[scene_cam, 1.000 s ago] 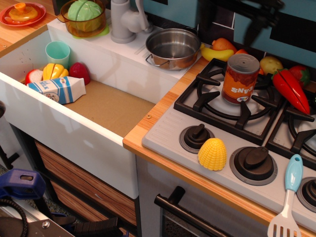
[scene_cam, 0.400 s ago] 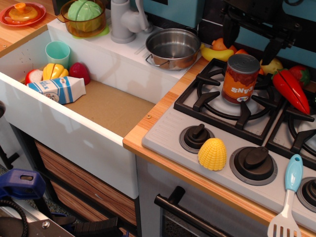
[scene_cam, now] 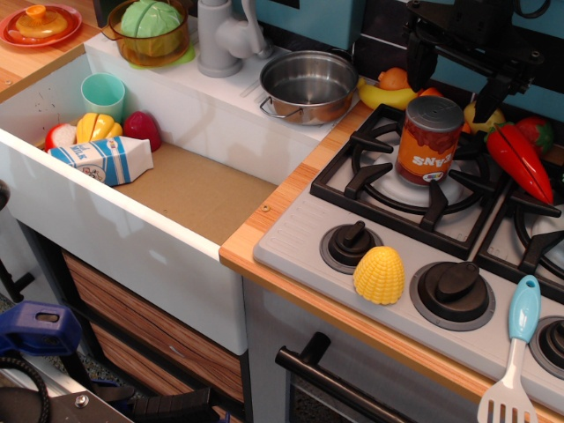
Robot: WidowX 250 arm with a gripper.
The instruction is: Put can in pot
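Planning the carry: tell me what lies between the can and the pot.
In the only view, between the can and the pot lie the burner grate's corner and bare wooden counter; a banana sits just behind that line.

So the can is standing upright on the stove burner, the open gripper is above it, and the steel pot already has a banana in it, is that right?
Not quite: the pot is empty. The observation.image view shows its bare steel inside; the banana lies on the counter to its right. The rest holds: the can stands upright on the burner with the open gripper above it.

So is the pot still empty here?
Empty: the pot shows bare steel inside; the can stands upright on the burner.
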